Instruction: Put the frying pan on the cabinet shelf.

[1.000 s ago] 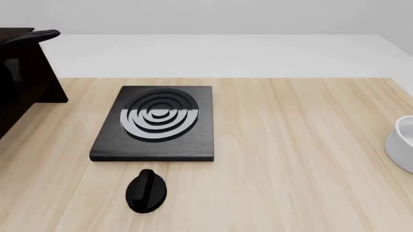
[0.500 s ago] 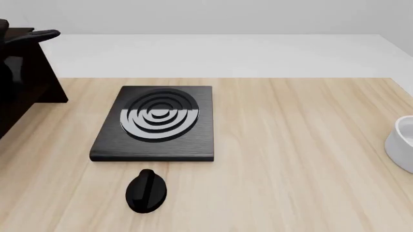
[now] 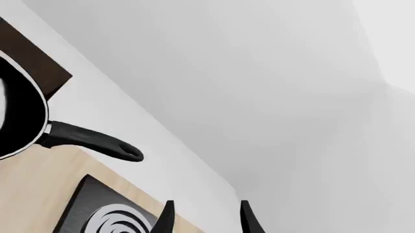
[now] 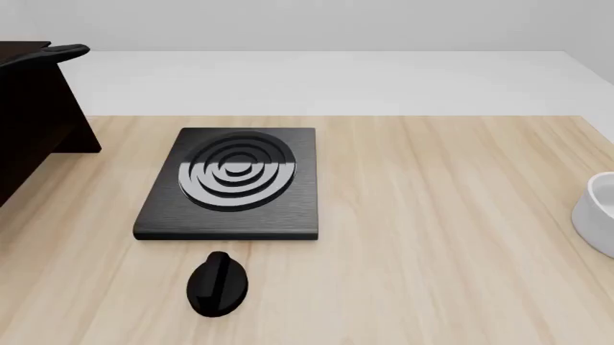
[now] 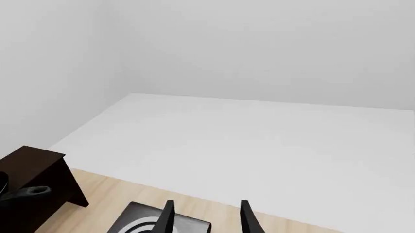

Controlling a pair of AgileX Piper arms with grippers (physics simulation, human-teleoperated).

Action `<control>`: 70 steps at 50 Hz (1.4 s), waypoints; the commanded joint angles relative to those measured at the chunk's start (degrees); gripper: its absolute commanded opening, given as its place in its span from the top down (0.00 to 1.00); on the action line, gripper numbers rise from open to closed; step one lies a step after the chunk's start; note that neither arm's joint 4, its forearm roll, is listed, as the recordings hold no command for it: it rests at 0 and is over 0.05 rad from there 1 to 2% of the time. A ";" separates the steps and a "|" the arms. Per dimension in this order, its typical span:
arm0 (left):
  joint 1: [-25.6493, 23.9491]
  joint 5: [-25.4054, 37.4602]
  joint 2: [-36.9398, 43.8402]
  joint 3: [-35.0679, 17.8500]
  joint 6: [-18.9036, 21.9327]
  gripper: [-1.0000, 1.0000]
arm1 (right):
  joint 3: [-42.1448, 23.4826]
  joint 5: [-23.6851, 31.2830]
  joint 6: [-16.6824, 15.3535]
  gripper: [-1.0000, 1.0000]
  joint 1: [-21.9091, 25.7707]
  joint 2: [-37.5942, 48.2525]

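Left arm gone from front view's left edge beside cabinet [image 4: 39, 115]; frying pan [image 4: 53, 52] handle unmoved

Cabinet shelf [image 4: 29, 115] standing at the counter's [image 4: 432, 251] far left corner, frying pan [image 4: 53, 52] resting on it, stove plate [image 4: 232, 183] lying left of centre, knob [image 4: 218, 284] sitting before it, bowl [image 4: 599, 212] sitting at the right edge.

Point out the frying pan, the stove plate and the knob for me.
frying pan [image 3: 91, 140], left wrist view, on its handle.
stove plate [image 4: 235, 176], front view, on its silver rings.
knob [image 4: 218, 284], front view, on its body.
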 commanded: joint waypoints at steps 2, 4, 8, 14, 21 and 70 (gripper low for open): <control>-4.52 15.34 -8.03 -5.80 15.05 0.00 | 0.93 -0.21 0.47 0.00 -0.23 -0.46; -4.69 16.86 -7.88 -6.80 18.73 0.00 | 0.98 -0.24 0.47 0.00 -0.23 -0.48; -5.44 17.26 -8.38 -5.63 20.20 0.00 | 0.96 -0.29 0.39 0.00 -0.12 -0.46; -6.43 19.26 -8.86 -7.33 32.12 0.00 | 1.23 -0.32 -0.31 0.00 -0.68 -0.78; -7.03 19.59 -12.18 -4.50 35.62 0.00 | 0.68 -0.38 0.13 0.00 -0.82 0.03; -6.43 35.54 -34.30 2.75 41.11 0.00 | 3.46 -2.06 1.01 0.00 -0.88 -0.81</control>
